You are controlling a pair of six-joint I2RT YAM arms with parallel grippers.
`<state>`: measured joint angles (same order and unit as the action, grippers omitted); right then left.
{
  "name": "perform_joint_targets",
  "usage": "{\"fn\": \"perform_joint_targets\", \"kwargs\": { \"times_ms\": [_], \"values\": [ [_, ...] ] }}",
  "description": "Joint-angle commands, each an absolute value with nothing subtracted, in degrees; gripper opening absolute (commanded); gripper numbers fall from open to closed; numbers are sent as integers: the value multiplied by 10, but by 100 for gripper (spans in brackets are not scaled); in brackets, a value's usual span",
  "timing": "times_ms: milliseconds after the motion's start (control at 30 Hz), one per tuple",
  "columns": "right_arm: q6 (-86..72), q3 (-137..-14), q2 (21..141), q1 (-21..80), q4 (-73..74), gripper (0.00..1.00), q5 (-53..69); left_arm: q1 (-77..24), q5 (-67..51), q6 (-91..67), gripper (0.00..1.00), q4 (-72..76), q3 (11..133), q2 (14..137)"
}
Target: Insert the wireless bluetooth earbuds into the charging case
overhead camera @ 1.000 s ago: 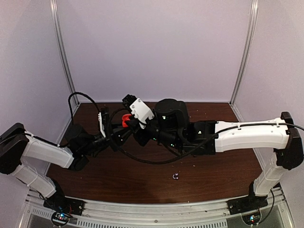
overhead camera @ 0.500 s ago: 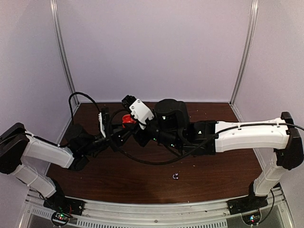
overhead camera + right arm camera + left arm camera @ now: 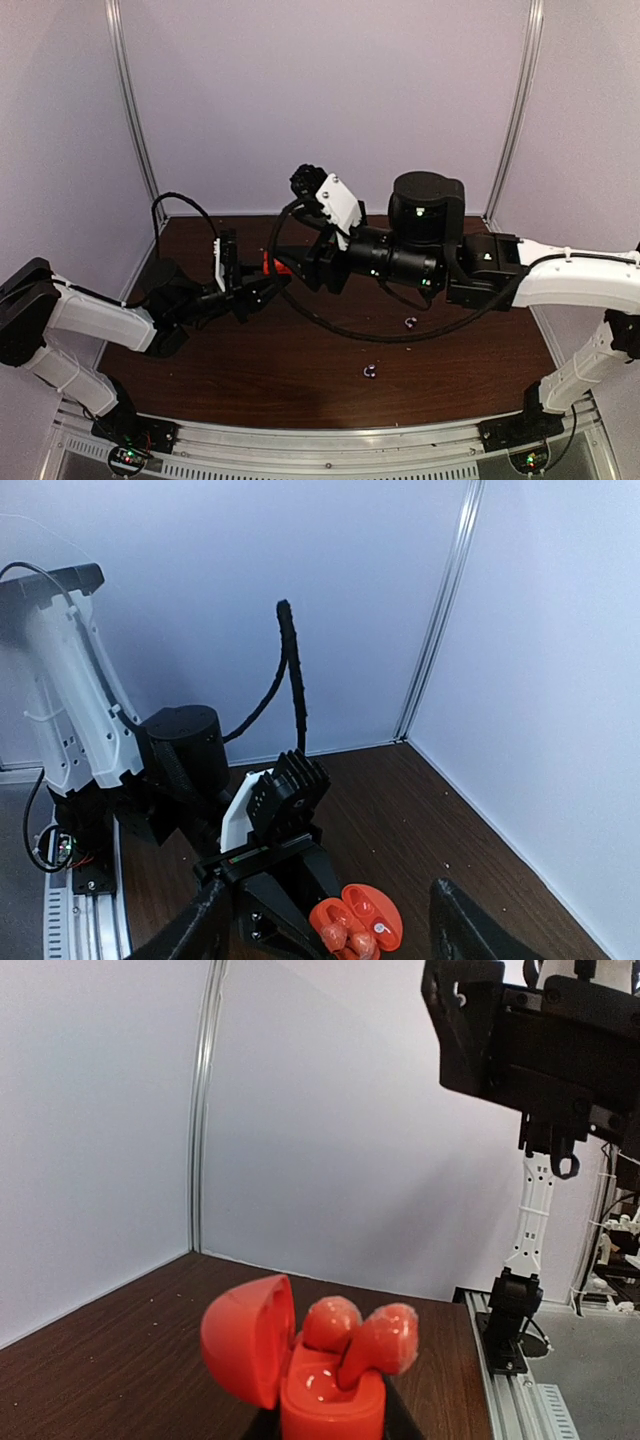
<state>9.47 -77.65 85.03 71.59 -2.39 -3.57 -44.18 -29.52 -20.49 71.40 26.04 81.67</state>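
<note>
The red charging case [image 3: 330, 1405] stands upright with its lid [image 3: 248, 1338] swung open, and my left gripper [image 3: 262, 288] is shut on its base. Two red wireless bluetooth earbuds [image 3: 332, 1322] [image 3: 388, 1345] sit in its sockets, heads sticking up, the right one leaning. In the right wrist view the case [image 3: 362, 926] lies below and between my right gripper's [image 3: 328, 888] wide-spread fingers [image 3: 200, 925], well clear of them. That right gripper [image 3: 303, 268] hovers just right of the case, open with nothing in it. Two tiny silvery curved earbuds [image 3: 410, 322] [image 3: 370, 371] lie on the table.
The brown table [image 3: 450, 380] is walled by pale panels at the back and sides, with a metal rail [image 3: 330, 440] along the near edge. A black cable [image 3: 330, 330] loops under the right arm. The left wrist's white camera block [image 3: 240, 815] sits left of the case.
My right gripper has opened, lifted and drawn back to the right from the case. That uncovered a silvery earbud on the table. The left gripper shifted slightly right with the case.
</note>
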Motion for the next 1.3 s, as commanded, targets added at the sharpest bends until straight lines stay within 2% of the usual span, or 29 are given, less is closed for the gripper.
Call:
{"fn": "perform_joint_targets", "kwargs": {
  "times_ms": [0,133,333,567,833,1267],
  "values": [
    [128,-757,806,708,35,66,31,-440,-346,-190,0,700,285,806],
    [157,-760,787,705,113,62,52,-440,-381,-182,0,666,296,801],
    [202,-784,795,706,215,62,43,-440,-433,-178,0,634,311,802],
    [209,-799,810,706,214,63,4,-440,-448,-182,0,629,320,812],
    [202,-818,835,706,194,69,-72,-442,-449,-179,0,628,321,816],
    [201,-834,862,704,190,72,-94,-446,-449,-171,0,626,323,817]
  ]
}}
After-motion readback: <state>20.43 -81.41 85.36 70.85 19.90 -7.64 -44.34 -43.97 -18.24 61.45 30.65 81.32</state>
